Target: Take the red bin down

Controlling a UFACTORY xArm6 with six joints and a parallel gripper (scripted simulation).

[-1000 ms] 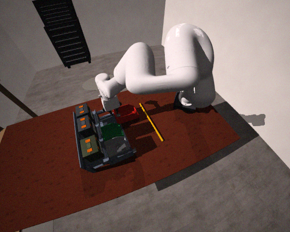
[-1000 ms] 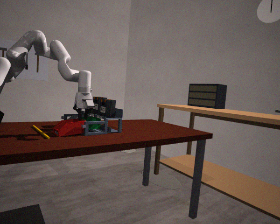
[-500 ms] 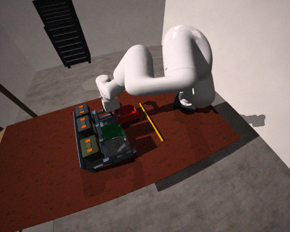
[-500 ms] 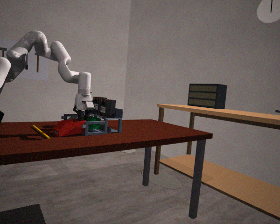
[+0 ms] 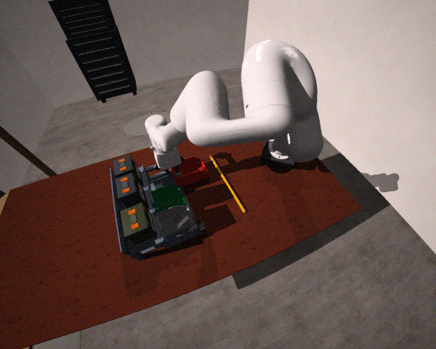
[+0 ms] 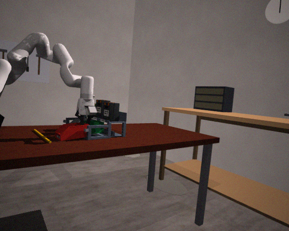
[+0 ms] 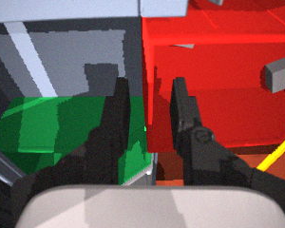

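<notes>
The red open bin (image 5: 190, 171) sticks out of the shelf's end nearest the arm's base, low over the table; it also shows in the side view (image 6: 70, 131). In the wrist view the red bin (image 7: 218, 85) holds a small grey part (image 7: 278, 74). My gripper (image 7: 150, 92) points down with its fingers partly open, one on each side of the red bin's side wall, with a gap on both sides. It stands between the red bin and the green bin (image 7: 62, 123). The gripper also shows in the overhead view (image 5: 176, 171).
The dark grey shelf (image 5: 154, 210) stands on the red-brown table with the green bin (image 5: 168, 197) and a grey bin (image 5: 174, 222) in it. Dark boxes with orange labels (image 5: 126, 184) sit along its back. A yellow stick (image 5: 227, 184) lies beside the red bin.
</notes>
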